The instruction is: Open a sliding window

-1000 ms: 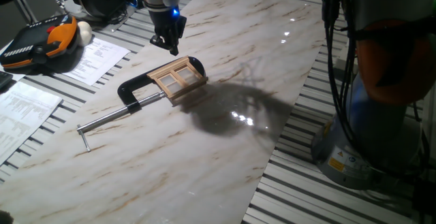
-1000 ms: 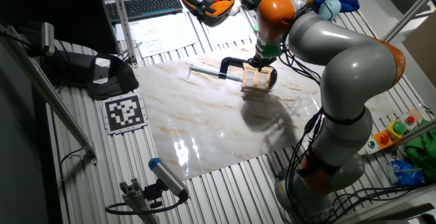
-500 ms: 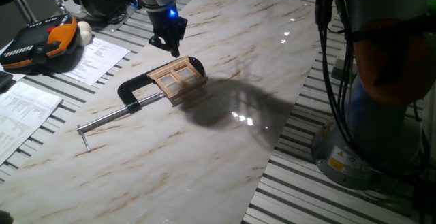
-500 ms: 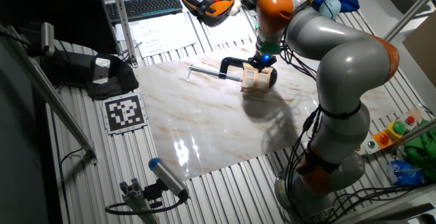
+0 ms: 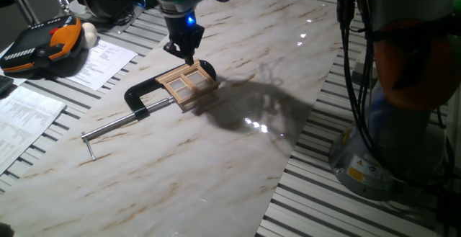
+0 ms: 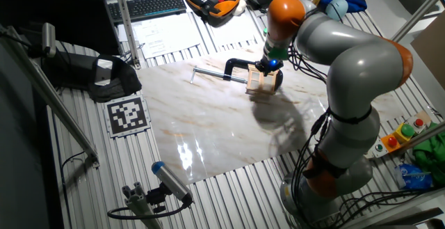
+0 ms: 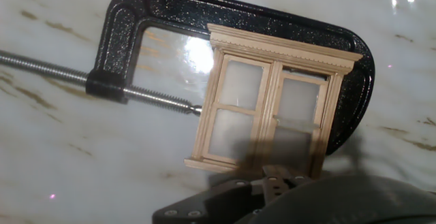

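Observation:
The sliding window (image 5: 189,84) is a small tan wooden frame with crossbars, lying flat on the marble board and held in a black C-clamp (image 5: 142,93). In the hand view the window (image 7: 270,112) fills the centre, with the C-clamp (image 7: 238,14) arching around it. A thin dark gap shows at the top of its right sash. My gripper (image 5: 187,57) hangs just above the window's far edge with its fingers together and nothing between them. The other fixed view shows the gripper (image 6: 267,67) right over the window (image 6: 258,82). The dark fingertips (image 7: 267,181) lie at the window's upper edge.
The clamp's steel rod (image 5: 115,127) sticks out to the left over the marble board (image 5: 238,158). An orange-black pendant (image 5: 43,46) and papers (image 5: 104,57) lie at the left. The arm's base (image 5: 382,143) stands right of the board. A keyboard (image 6: 149,6) and marker tag (image 6: 127,114) lie farther off.
The gripper has moved down a little, still just above the window's far edge. The window and clamp have not moved.

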Controlling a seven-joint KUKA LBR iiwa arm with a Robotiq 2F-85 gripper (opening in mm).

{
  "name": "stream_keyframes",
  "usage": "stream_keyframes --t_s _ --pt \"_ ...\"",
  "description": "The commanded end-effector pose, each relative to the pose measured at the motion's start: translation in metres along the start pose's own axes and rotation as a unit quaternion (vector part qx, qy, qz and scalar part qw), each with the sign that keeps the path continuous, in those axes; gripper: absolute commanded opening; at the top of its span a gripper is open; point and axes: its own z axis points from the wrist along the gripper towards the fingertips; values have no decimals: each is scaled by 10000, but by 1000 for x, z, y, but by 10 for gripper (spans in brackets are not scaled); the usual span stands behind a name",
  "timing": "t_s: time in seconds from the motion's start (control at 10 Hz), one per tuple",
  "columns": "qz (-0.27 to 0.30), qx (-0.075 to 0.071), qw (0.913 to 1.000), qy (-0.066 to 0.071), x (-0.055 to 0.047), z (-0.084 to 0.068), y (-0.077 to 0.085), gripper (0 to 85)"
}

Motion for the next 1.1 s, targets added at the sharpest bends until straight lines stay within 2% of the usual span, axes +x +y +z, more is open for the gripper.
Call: stream_keyframes --t_s 0.0,0.2,0.4,0.7,0.9,1.0 --pt "57 25 9999 146 0 4 -1 0" --pt "66 59 9999 127 0 14 -3 0" --pt "148 22 9997 211 0 24 -4 0" --pt "370 53 9988 315 0 36 -2 0" --pt "500 62 9982 328 1 45 0 0" --pt "650 -156 9970 384 2 54 0 0"
